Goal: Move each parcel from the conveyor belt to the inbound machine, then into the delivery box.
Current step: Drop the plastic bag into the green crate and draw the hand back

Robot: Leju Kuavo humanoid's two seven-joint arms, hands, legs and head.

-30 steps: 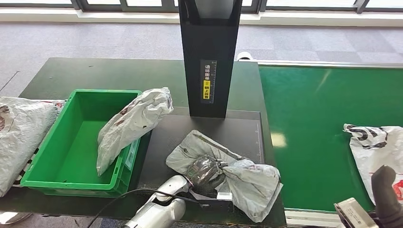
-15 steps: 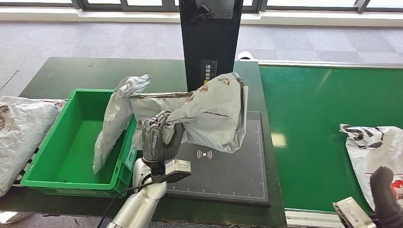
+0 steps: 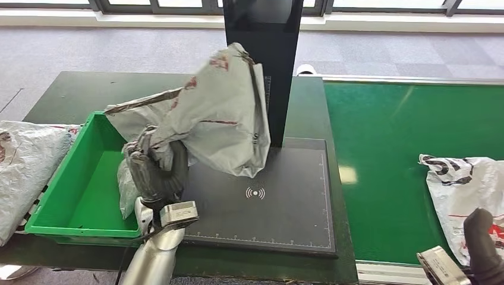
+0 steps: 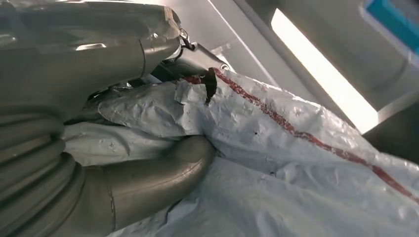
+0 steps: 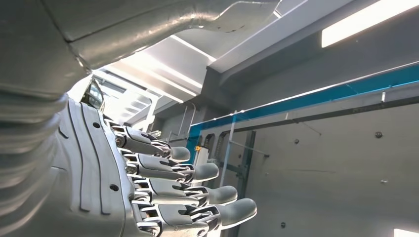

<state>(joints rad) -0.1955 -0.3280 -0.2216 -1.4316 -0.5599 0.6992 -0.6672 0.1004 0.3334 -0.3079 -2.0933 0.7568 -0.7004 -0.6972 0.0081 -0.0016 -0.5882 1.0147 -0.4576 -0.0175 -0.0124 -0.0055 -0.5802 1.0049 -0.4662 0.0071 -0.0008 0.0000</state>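
The left hand (image 3: 156,172) has its dark fingers (image 3: 142,169) closed round a bunched neck of a grey parcel (image 3: 217,113), a soft, crinkled plastic mailer bag with thin red lines printed across it, and holds it lifted clear above the near left part of the scanner pad (image 3: 279,202) and the right rim of the green crate (image 3: 53,222). In the left wrist view the thick grey thumb (image 4: 163,173) presses into the wrinkled film of the bag. The pad is a flat matt black slab with a white wireless mark and a ruled scale along its near edge; behind it rises a smooth black upright post (image 3: 279,71). The crate is rigid moulded plastic with a thick lip, and a second crumpled grey bag (image 3: 126,187) leans against its right wall inside, largely hidden by the hand. Another pale bag (image 3: 24,172) lies at the table's (image 3: 119,89) left edge. To the right, the glossy green conveyor belt (image 3: 404,142) carries a white parcel (image 3: 466,196) with black and red print near its near right edge, most of the belt bare. The right hand (image 3: 482,246) sits low beside that parcel, its fingers (image 5: 197,173) stretched straight and slightly apart, holding nothing.
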